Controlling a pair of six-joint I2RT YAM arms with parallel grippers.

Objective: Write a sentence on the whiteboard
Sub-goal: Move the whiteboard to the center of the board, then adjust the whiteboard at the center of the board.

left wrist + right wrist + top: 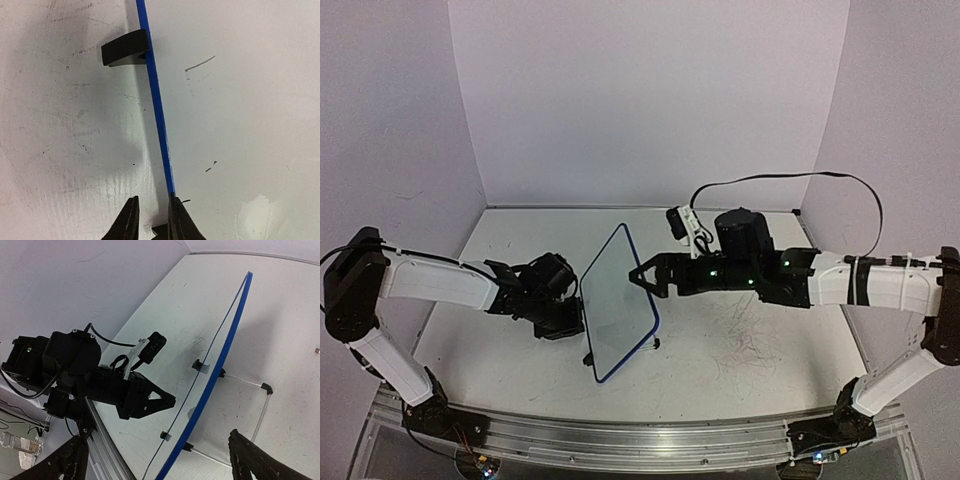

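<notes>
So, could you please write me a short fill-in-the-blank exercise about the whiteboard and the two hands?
1. The whiteboard has a thin frame coloured ___.
2. The right hand is ___, not shut, and holds nothing.
3. In the top view the whiteboard stands ___ the left hand and the right hand.
Missing words: blue; open; between.

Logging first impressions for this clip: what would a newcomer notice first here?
The blue-framed whiteboard stands tilted in the middle of the table between the two arms, its face showing no readable writing. The right gripper points at it from the right, fingers spread and empty, while the left gripper sits at the board's blue edge on the other side.
</notes>
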